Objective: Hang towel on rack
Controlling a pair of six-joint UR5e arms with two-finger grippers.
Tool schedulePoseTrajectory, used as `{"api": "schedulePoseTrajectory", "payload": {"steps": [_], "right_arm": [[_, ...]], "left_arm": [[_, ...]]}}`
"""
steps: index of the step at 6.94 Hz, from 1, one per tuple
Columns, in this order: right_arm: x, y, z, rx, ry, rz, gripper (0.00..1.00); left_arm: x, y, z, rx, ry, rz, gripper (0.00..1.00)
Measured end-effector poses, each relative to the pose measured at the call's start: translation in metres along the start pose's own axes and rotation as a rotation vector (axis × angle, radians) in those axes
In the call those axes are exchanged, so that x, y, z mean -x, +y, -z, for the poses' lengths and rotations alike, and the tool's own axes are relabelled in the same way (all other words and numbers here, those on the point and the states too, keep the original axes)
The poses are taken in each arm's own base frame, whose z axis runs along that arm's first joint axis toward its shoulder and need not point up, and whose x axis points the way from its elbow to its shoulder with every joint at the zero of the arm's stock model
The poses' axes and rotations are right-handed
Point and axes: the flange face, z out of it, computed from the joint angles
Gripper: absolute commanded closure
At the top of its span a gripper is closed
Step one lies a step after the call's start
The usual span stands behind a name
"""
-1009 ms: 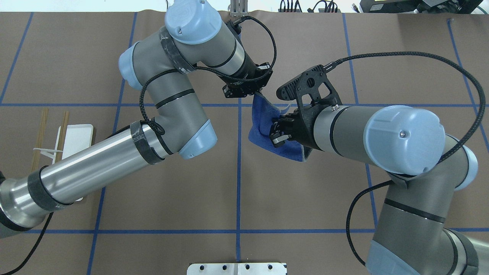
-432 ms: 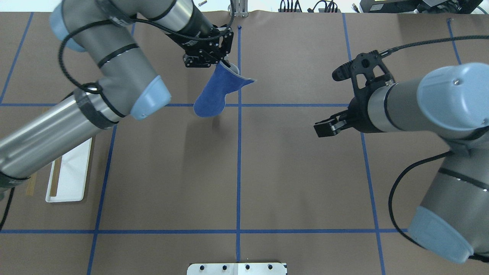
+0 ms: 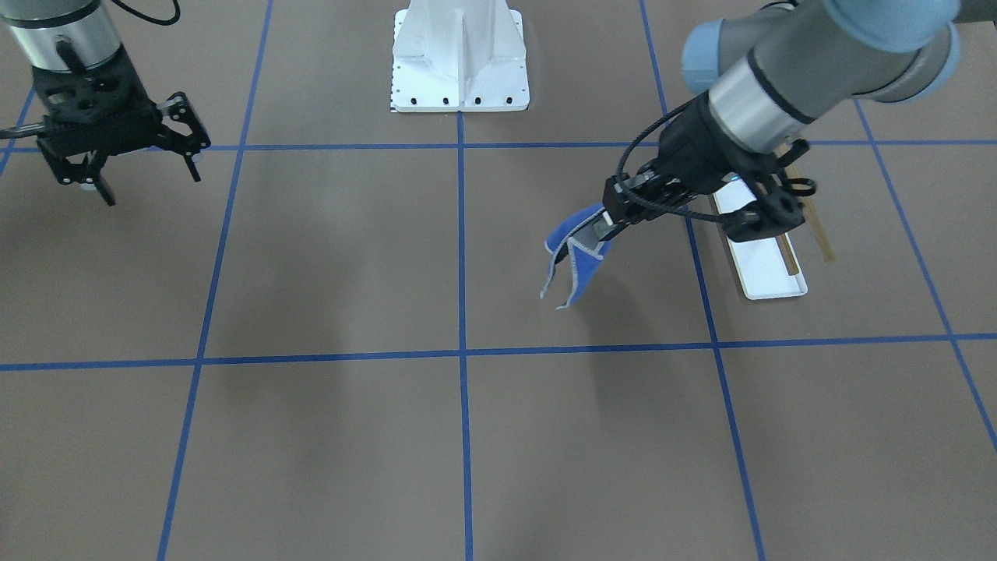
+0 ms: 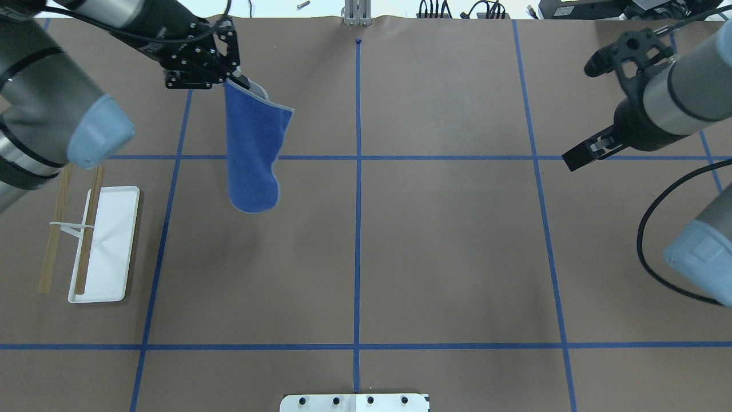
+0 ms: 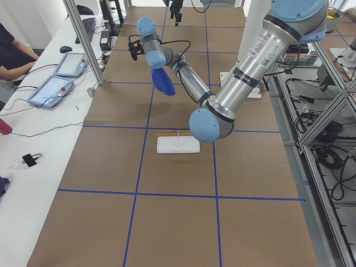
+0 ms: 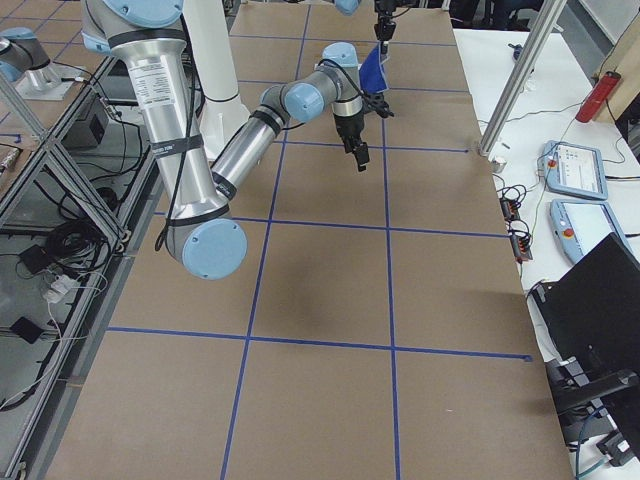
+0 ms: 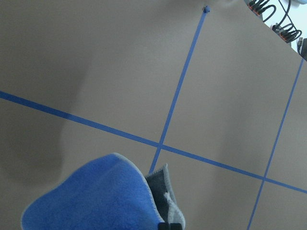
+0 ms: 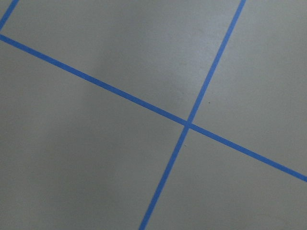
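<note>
The towel (image 4: 251, 154) hangs in the air, royal blue face showing, grey edge at its top. My left gripper (image 4: 234, 80) is shut on its top corner, above the far left part of the table. In the front view the gripper (image 3: 604, 226) holds the towel (image 3: 572, 265) just beside the rack. The wrist view shows the towel (image 7: 96, 196) hanging below the fingers. The rack (image 4: 106, 252) stands at the table's left, a white tray with two wooden rods (image 4: 88, 229); it also shows in the front view (image 3: 767, 269). My right gripper (image 3: 148, 183) is open and empty, far right.
The white robot pedestal (image 3: 459, 70) stands at the near edge of the table (image 4: 354, 402). Blue tape lines grid the brown table. An operator's bench with tablets (image 5: 53, 89) runs along the far side.
The right gripper let go of the towel and drew back to the right. The left arm swung the towel left, nearer the rack; it now hangs full length.
</note>
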Motion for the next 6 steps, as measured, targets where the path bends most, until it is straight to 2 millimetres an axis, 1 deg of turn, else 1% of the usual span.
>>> {"api": "schedulePoseTrajectory", "payload": {"steps": [1, 2, 3, 4, 5, 6], "right_arm": [[-0.038, -0.005, -0.008, 0.052, -0.019, -0.048, 0.0], [-0.07, -0.006, -0.02, 0.094, -0.022, -0.098, 0.0], [-0.095, -0.007, -0.029, 0.122, -0.031, -0.147, 0.0], [-0.114, -0.008, -0.035, 0.144, -0.058, -0.19, 0.0], [-0.123, -0.009, -0.038, 0.157, -0.085, -0.212, 0.0], [-0.126, -0.009, -0.039, 0.16, -0.097, -0.22, 0.0]], "left_arm": [[0.038, 0.003, 0.027, 0.003, -0.001, -0.029, 1.0], [0.081, 0.011, 0.044, 0.004, -0.016, -0.063, 1.0], [0.121, 0.016, 0.052, 0.003, -0.041, -0.095, 1.0], [0.168, 0.019, 0.061, -0.002, -0.076, -0.131, 1.0], [0.217, 0.017, 0.074, -0.012, -0.116, -0.172, 1.0], [0.267, 0.014, 0.085, -0.016, -0.16, -0.219, 1.0]]}}
